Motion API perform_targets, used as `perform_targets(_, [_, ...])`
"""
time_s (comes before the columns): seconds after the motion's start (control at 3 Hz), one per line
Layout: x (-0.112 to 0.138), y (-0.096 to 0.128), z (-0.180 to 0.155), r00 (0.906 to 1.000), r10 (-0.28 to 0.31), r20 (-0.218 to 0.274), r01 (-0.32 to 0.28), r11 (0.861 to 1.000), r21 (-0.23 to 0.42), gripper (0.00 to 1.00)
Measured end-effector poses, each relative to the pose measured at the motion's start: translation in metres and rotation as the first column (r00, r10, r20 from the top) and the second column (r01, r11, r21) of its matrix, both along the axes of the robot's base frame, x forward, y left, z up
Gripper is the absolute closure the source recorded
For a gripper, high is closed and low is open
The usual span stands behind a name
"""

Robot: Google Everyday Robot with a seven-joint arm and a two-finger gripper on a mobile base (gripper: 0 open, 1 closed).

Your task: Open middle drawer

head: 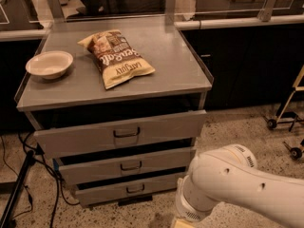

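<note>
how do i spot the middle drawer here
Find the grey cabinet holding a chip bag and bowl, the gripper low before its right corner. Of three stacked fronts, the middle drawer is second: shallower than the top front, wider than the lowest front.

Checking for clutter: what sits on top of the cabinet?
A white bowl and a chip bag; anything under the bag is hidden. The gripper hangs low by the bottom drawer's right end, mostly out of view.

On the grey desk (183,77), toward the left edge: a white bowl (49,63). Near the middle, lying flat and apart from the bowl: a brown-and-yellow snack bag (118,57). Down the left side, onto the speckled floor (237,127): black cables (56,191). At far right: small black wheels (271,123).
</note>
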State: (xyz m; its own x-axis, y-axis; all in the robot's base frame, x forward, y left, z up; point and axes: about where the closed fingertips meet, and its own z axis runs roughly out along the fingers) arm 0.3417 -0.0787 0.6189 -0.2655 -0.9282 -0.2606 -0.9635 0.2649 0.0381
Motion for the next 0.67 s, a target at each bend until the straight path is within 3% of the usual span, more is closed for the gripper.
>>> perform_targets(0.33, [0.001,0.001,-0.001,1.0,0.0,0.001,0.0,1.0,0.004,0.0])
perform_targets(0.67, [0.007,0.003,-0.017,0.9974,-0.068,0.024,0.067,0.998,0.017,0.0])
